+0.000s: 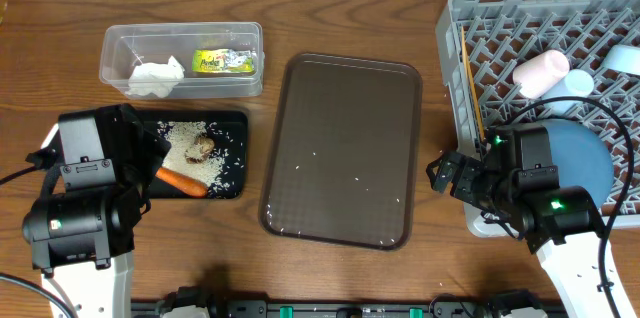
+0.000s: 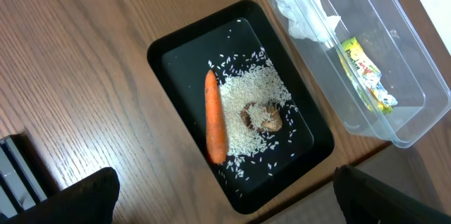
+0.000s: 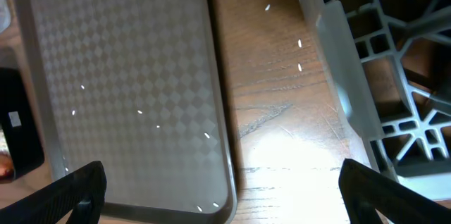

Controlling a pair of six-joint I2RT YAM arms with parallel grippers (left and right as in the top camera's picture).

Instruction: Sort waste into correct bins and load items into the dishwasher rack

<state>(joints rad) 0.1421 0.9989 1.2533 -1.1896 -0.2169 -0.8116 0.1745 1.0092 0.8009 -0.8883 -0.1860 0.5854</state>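
Observation:
The clear tub (image 1: 112, 50) holds the white tissue (image 1: 155, 76) and the green-yellow wrapper (image 1: 225, 61). The black tray (image 1: 232, 128) holds the carrot (image 1: 182, 181), the brown lump (image 1: 203, 145) and rice (image 1: 190, 136). My left gripper (image 1: 152, 161) is open and empty over the tray's near end; its wrist view shows the carrot (image 2: 215, 118), the lump (image 2: 262, 118) and the tub (image 2: 402, 111). The grey rack (image 1: 540, 18) holds a pinkish cup (image 1: 541, 71), a pale-blue cup (image 1: 577, 83), the blue plate (image 1: 585, 163), a bowl (image 1: 625, 58) and chopsticks (image 1: 470, 83). My right gripper (image 1: 445, 173) is open and empty beside the rack's left edge (image 3: 352, 76).
The dark-brown serving tray (image 1: 345, 148) lies in the middle between the bins and the rack, with a few rice grains on it. It also shows in the right wrist view (image 3: 120, 62). A few loose grains (image 3: 299, 43) lie on the wood between tray and rack.

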